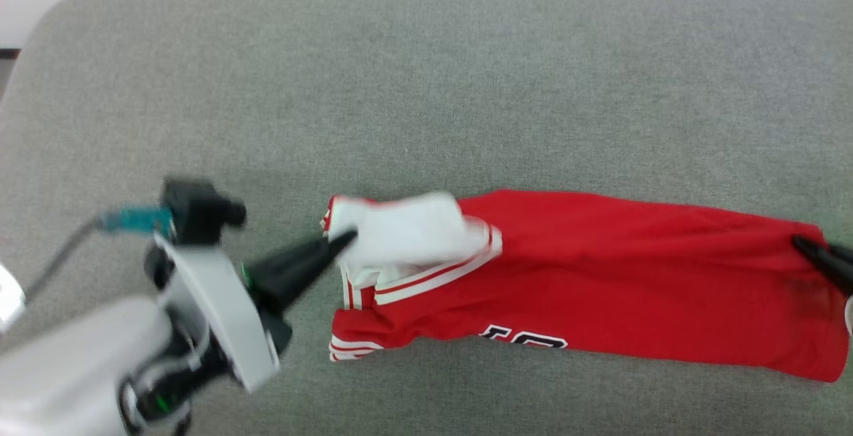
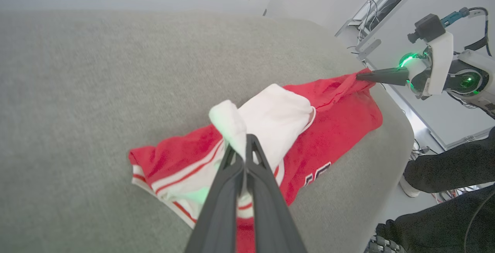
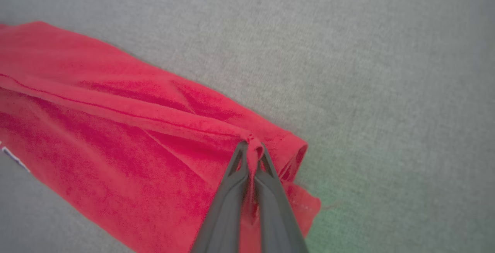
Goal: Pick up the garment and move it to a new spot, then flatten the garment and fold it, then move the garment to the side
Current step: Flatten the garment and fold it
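The garment (image 1: 600,269) lies stretched left to right on the grey cushion (image 1: 426,89), red body to the right, white sleeve (image 1: 406,229) folded over its left end. My left gripper (image 1: 348,239) is shut on the white sleeve; in the left wrist view its tips (image 2: 244,144) pinch a lifted white fold (image 2: 230,123). My right gripper (image 1: 800,244) is shut on the red hem at the far right; in the right wrist view it (image 3: 251,148) clamps a ridge of the garment's red cloth (image 3: 116,129). Black letters (image 1: 526,339) peek out along the near edge.
The cushion's rounded right end (image 2: 394,129) drops off close behind the garment's hem. Beyond it a person's dark trouser legs (image 2: 448,168) and shoes stand on the floor beside white equipment with cables (image 2: 371,17). Bare grey cushion stretches behind the garment.
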Robot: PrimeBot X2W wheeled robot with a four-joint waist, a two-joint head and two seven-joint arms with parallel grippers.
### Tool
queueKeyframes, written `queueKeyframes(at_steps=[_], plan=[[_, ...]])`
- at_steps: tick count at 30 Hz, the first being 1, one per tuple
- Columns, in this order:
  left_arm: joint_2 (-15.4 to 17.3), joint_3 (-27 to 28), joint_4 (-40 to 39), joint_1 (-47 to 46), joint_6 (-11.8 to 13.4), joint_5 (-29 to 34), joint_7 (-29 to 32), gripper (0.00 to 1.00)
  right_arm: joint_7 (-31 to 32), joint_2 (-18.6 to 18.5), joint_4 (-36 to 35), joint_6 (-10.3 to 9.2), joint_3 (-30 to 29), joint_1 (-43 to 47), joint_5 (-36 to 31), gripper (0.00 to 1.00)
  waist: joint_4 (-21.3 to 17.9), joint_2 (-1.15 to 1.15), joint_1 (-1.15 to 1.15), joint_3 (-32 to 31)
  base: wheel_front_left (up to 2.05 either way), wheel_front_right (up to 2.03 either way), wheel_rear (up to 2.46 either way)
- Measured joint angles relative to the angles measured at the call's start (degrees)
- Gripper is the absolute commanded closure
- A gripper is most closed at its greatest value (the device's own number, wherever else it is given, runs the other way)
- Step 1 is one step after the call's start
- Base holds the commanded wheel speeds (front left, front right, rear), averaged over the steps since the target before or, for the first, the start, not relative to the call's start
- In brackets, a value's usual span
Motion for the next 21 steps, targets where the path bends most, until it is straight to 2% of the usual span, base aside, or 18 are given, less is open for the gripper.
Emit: queueKeyframes(at_steps=[5,8,15,17,19,20,21], plan=[[-0.4,-0.6,-0.7,6.5,0.8,-0.3,-4.1,1.0,1.8,1.8,-4.0,0.0,-6.0,7.3,-1.9,1.0,0.1,0.0,0.0,1.2,0.0,0.0,0.0],[-1.6,-0.7,1.0,8.7,2.4,0.6,-5.2,1.0,2.8,3.7,-5.3,0.0,-8.6,9.3,-4.3,1.0,0.1,0.0,0.0,2.1,0.0,0.0,0.0],[-8.6,0.2,8.7,10.8,2.9,2.0,-6.7,1.0,3.7,8.8,-4.4,0.0,-10.6,9.7,-9.8,1.0,0.2,0.0,0.0,4.0,0.0,0.0,0.0],[-11.4,0.5,12.6,11.6,2.4,2.6,-7.0,1.0,3.3,10.1,-3.7,0.0,-11.0,9.3,-10.9,1.0,0.2,0.0,0.0,4.5,0.0,0.0,0.0],[-12.4,1.1,14.8,11.8,2.0,3.5,-7.2,1.0,2.4,10.9,-3.4,0.0,-11.2,8.9,-11.2,1.0,0.0,0.0,0.0,4.6,0.0,0.0,0.0],[-12.9,1.7,15.8,11.9,1.9,4.0,-7.2,0.89,1.5,11.2,-3.4,-0.01,-11.3,8.8,-11.4,0.75,-0.1,0.0,0.0,4.6,0.0,0.0,0.0],[-13.4,2.7,16.5,12.2,1.9,4.4,-7.3,0.61,0.6,11.5,-3.4,-0.01,-11.3,8.8,-11.5,0.44,-0.1,0.0,0.0,4.4,0.0,0.0,0.0]])
